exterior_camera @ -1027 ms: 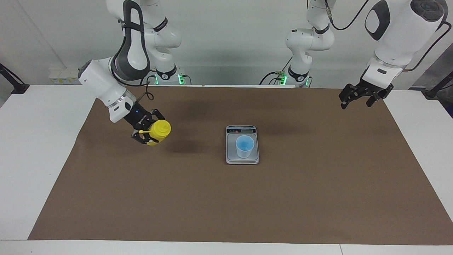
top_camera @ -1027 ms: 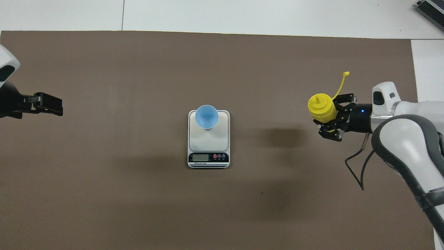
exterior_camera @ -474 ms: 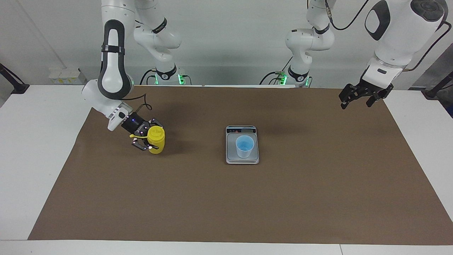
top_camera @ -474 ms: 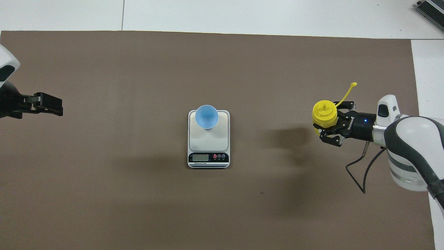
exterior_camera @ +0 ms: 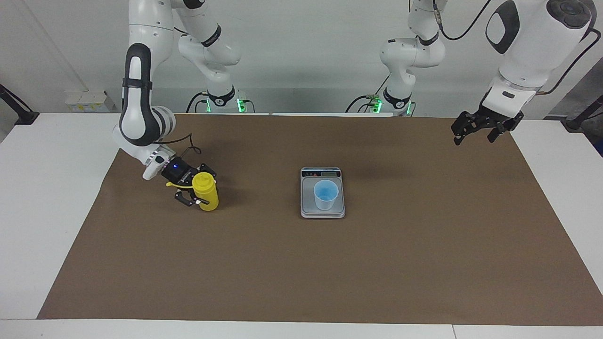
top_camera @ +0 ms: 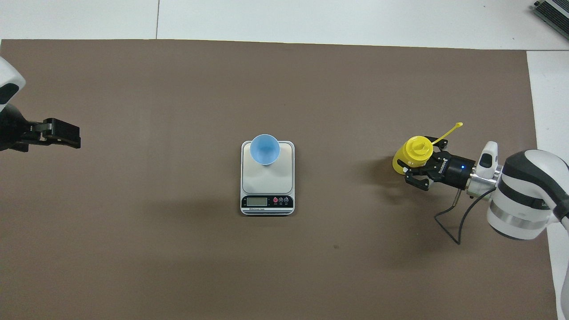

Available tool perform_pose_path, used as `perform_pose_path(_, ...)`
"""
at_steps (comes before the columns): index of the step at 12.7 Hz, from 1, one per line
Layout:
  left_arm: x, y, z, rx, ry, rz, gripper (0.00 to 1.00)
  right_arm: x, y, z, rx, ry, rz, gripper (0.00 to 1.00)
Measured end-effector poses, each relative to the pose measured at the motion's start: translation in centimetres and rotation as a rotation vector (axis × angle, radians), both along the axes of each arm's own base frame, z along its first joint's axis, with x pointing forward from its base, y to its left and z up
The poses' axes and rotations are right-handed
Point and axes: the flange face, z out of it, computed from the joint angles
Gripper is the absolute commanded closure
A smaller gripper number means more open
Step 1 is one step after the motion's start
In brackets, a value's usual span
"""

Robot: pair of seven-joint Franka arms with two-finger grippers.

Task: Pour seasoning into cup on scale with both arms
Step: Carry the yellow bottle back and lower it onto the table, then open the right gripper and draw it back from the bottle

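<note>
Bright, even light from above; soft diffuse shadows on the brown mat (exterior_camera: 301, 263); sharp focus.

A white table (exterior_camera: 56, 197) is covered over most of its top by a brown mat (exterior_camera: 330, 268), with bare white margins left around it. The scale (exterior_camera: 322, 209) is laid flat near the middle of the mat, its display strip toward the robots. The yellow seasoning bottle (exterior_camera: 207, 193) is held above the mat in the right arm's gripper, well apart from the scale.
</note>
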Motion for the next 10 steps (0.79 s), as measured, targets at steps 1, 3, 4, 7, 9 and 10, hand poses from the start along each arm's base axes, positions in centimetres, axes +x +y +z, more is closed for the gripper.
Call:
perform_pose_path(1,0.0,0.0,0.0,0.000,0.000,0.000,0.00,-0.1,-0.3,0.0,0.000,0.001,-0.005,0.00)
perform_pose_path(3,0.0,0.0,0.0,0.000,0.000,0.000,0.00,-0.3,-1.1,-0.1,0.000,0.002,-0.020,0.00)
perform_pose_path(4,0.0,0.0,0.0,0.000,0.000,0.000,0.00,-0.4,-1.4,0.0,-0.001,0.001,-0.026,0.00)
perform_pose_path(7,0.0,0.0,0.0,0.000,0.000,0.000,0.00,-1.4,-2.6,0.4,-0.039,0.004,-0.007,0.00)
perform_pose_path(9,0.0,0.0,0.0,0.000,0.000,0.000,0.00,-2.1,-4.8,1.1,-0.117,0.003,0.043,0.00)
perform_pose_path(10,0.0,0.0,0.0,0.000,0.000,0.000,0.00,-2.5,-5.8,1.6,-0.156,0.002,0.069,0.00)
